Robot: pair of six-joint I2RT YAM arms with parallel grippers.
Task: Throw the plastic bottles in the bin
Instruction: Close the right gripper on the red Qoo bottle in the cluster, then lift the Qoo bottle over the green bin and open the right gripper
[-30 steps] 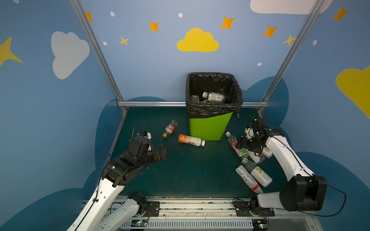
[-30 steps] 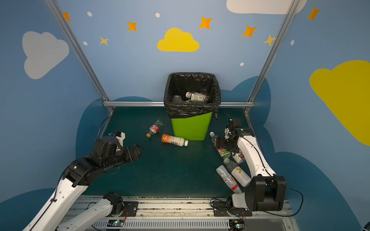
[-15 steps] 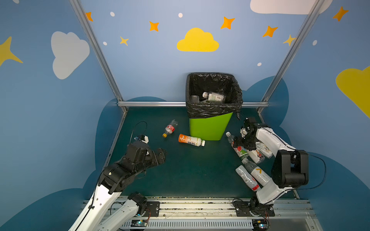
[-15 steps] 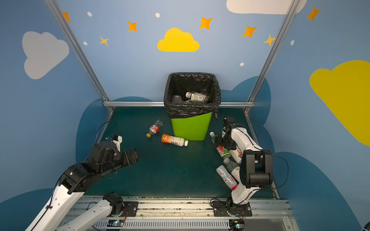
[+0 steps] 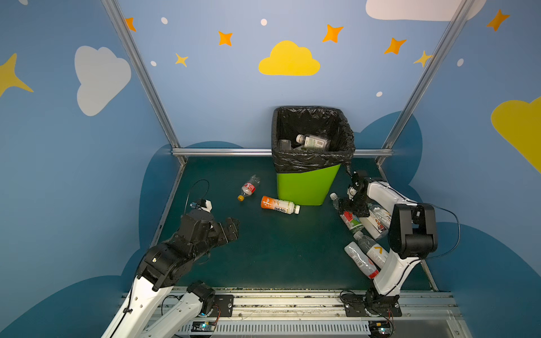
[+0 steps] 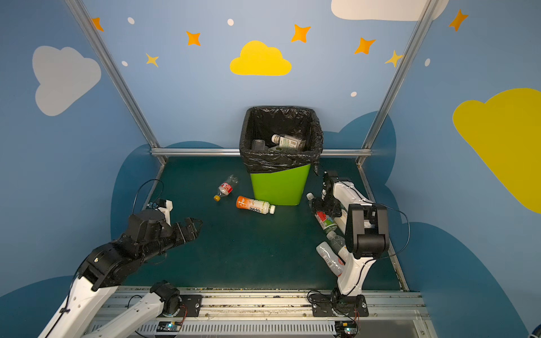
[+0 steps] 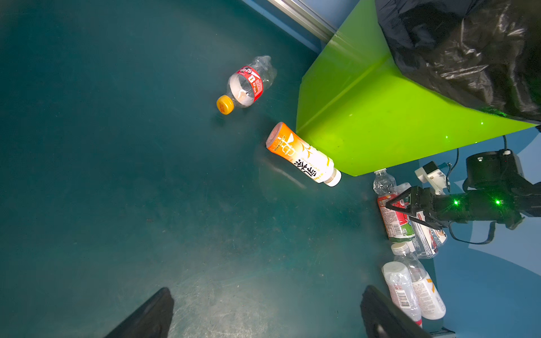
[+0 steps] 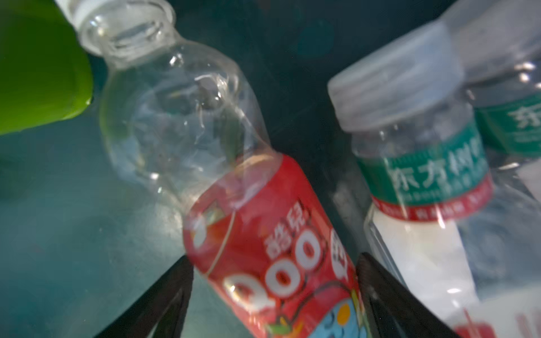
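The lime-green bin (image 5: 307, 187) with its black bag stands at the back, and a clear bottle (image 5: 313, 142) lies inside it. My right gripper (image 8: 275, 259) is open and low at the bin's right side. Its fingers straddle a red-labelled bottle (image 8: 263, 248) lying on the floor, with floor showing beside one finger. My left gripper (image 5: 231, 229) hangs open over bare floor at the left, holding nothing. Ahead of it lie a clear bottle with an orange cap (image 7: 248, 85) and an orange-and-white bottle (image 7: 304, 155) against the bin's foot.
More bottles lie packed beside the red-labelled one, among them a green-labelled one (image 8: 424, 164). Two further bottles (image 5: 366, 257) lie near the right arm's base. Metal frame posts and a rail (image 5: 222, 152) bound the dark green floor (image 5: 278, 257).
The right arm has folded, its elbow swinging in toward the back, and its gripper has shifted slightly left over the red-labelled bottle. The left gripper has drawn back a little toward the front.
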